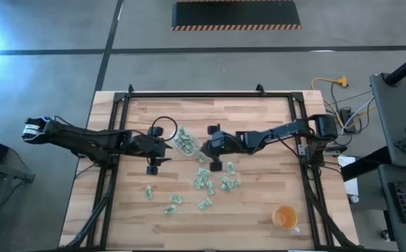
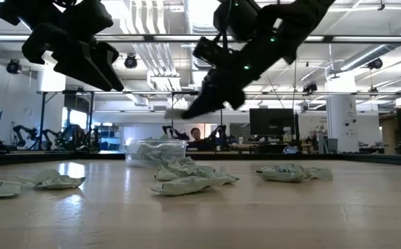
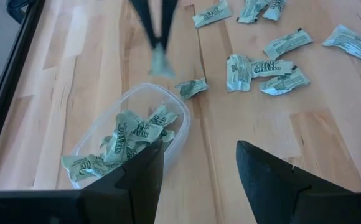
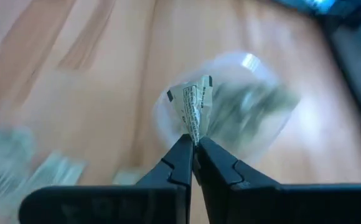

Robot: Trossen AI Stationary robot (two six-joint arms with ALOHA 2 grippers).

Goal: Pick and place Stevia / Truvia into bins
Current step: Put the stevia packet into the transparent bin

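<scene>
Left gripper (image 1: 152,169) hovering near the table's middle, fingers spread apart, nothing between them. Just beside it, one small clear round-cornered plastic tub (image 1: 185,143) — heaped with pale green and white paper packets, too jumbled to count. Right gripper (image 4: 193,144) raised over the wood close to the tub, fingertips pinched together on one crumpled packet (image 4: 193,110). About a dozen loose packets (image 1: 210,187) scattered on the light wooden table (image 1: 259,199). One orange cup (image 1: 285,218) far right.

My pale planked wooden surface (image 3: 93,68) looks smooth and matt; the crinkled green-white paper packets (image 3: 252,67) lie dull beside the glossy clear plastic tub (image 3: 180,127).
</scene>
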